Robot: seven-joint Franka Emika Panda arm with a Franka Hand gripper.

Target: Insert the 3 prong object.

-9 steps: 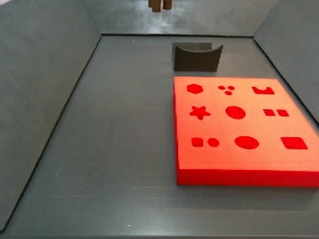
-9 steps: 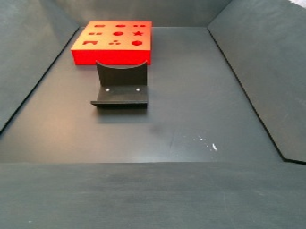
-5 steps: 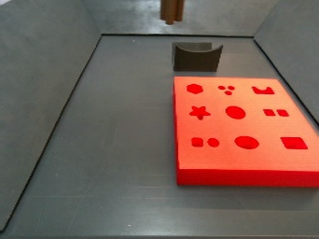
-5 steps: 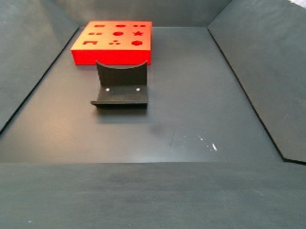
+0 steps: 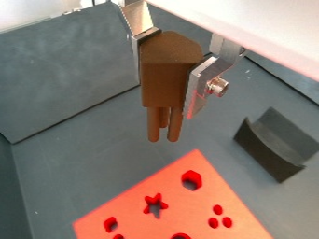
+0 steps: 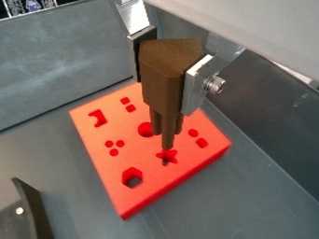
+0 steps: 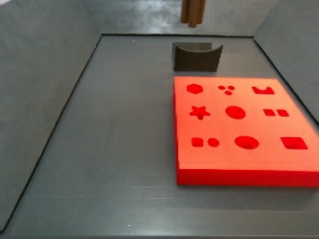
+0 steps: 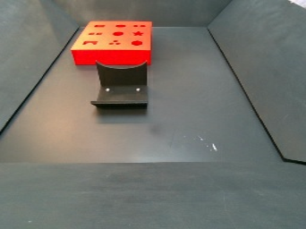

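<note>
My gripper is shut on the 3 prong object, a brown piece with a wedge-shaped top and thin prongs pointing down. It also shows held in the other wrist view. It hangs high above the red board, whose top has several shaped holes. In a side view only the brown piece's lower end shows at the top edge, above the fixture and beyond the red board. In the other side view the gripper is out of view; the red board lies at the far end.
The dark fixture stands on the floor beside the red board, also in a wrist view. Grey walls enclose the dark floor on all sides.
The brown piece at the top edge of a side view has moved to the right, from above the floor's far middle to above the fixture. The board and fixture have not moved.
</note>
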